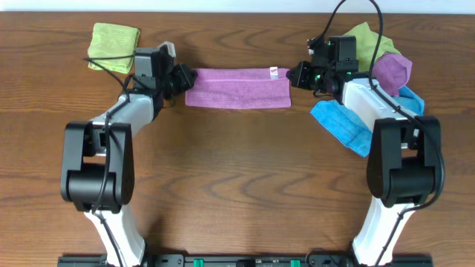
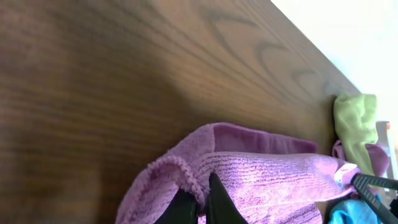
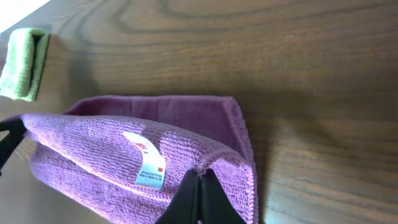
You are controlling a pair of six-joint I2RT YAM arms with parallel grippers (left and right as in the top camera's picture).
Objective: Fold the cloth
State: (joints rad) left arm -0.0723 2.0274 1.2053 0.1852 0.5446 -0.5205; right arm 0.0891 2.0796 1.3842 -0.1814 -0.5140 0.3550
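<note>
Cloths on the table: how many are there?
5. Middle purple cloth, held by left tool and right tool; left green cloth, far left; right green cloth, right purple cloth and blue cloth, piled right. The right arm may hide more.

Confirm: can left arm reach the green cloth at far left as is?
Probably not yet: the left end effector is shut on the purple cloth. Once released, the green cloth lies close, path apparently free.

Folded green towel (image 1: 113,46) left; green cloth (image 1: 365,35), purple cloth (image 1: 391,70), blue cloth (image 1: 343,123) right.
</note>
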